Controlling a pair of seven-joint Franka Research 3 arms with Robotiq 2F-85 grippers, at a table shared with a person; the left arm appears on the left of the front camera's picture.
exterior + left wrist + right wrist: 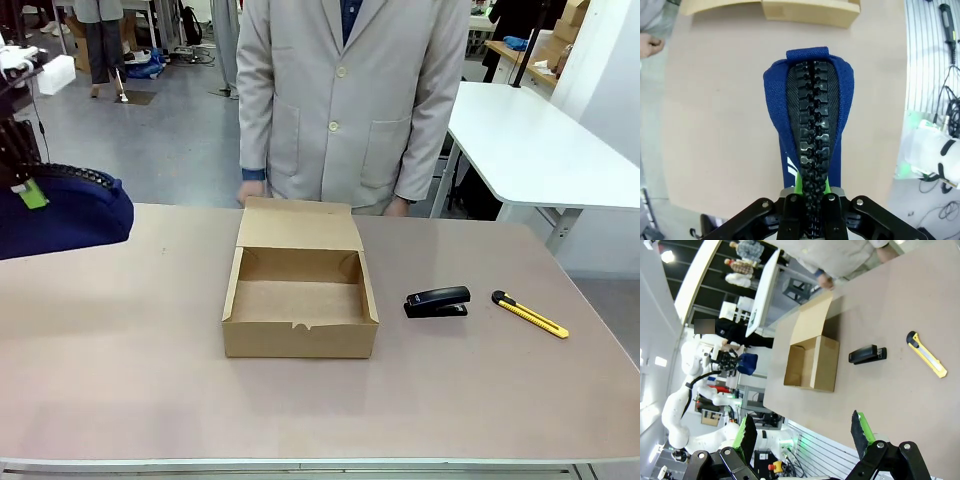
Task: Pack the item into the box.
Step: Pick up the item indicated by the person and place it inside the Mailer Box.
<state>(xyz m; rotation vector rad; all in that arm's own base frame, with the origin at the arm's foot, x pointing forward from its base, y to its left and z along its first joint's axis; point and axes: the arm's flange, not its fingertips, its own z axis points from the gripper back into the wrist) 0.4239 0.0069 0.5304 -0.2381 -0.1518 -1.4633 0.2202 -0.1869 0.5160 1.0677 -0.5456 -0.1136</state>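
Pouch [60, 215], one navy zip case, hangs clamped in the left gripper [811, 189] over the table [120, 350], left of one open box [300, 342], one stapler [437, 301] and one knife [530, 314], right gripper [802, 427] spread wide, empty.

No legible text, labels or numbers

Likely a robotics lab: white workbench [530, 135], loose cables [953, 107], grey floor [170, 140] and a pale-coated person [350, 100]
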